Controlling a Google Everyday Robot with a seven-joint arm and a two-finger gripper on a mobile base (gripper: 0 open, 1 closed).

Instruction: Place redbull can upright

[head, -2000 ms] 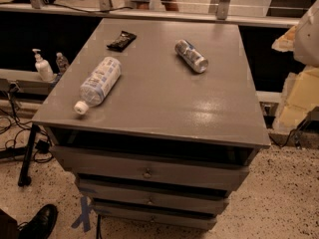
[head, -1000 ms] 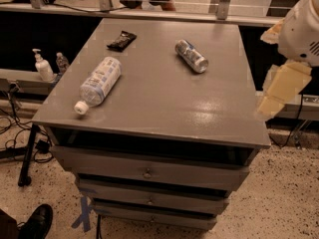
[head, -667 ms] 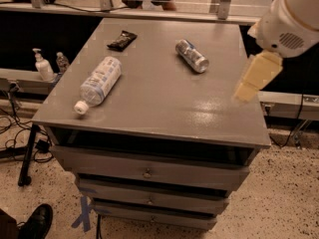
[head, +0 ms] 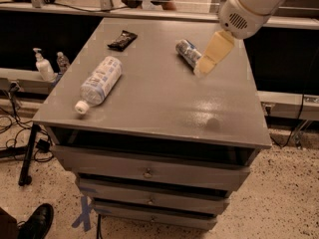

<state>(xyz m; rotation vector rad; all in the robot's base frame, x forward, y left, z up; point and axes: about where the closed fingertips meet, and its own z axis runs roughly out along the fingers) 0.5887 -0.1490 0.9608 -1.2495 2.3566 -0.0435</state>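
Observation:
The redbull can, slim and silver with bluish markings, lies on its side at the back right of the grey table top. My gripper, cream-coloured under a white arm, hangs over the table just to the right of the can. Its tip is at the can's near end and covers part of it. It does not touch the can.
A clear plastic water bottle with a white cap lies on its side at the left. A black snack wrapper lies at the back. The table has drawers below. A soap dispenser stands on a ledge at left. A shoe is on the floor.
My arm has swung in from beyond the table's right edge to the left and further back, until the gripper is beside the can. The can, bottle and wrapper have not moved.

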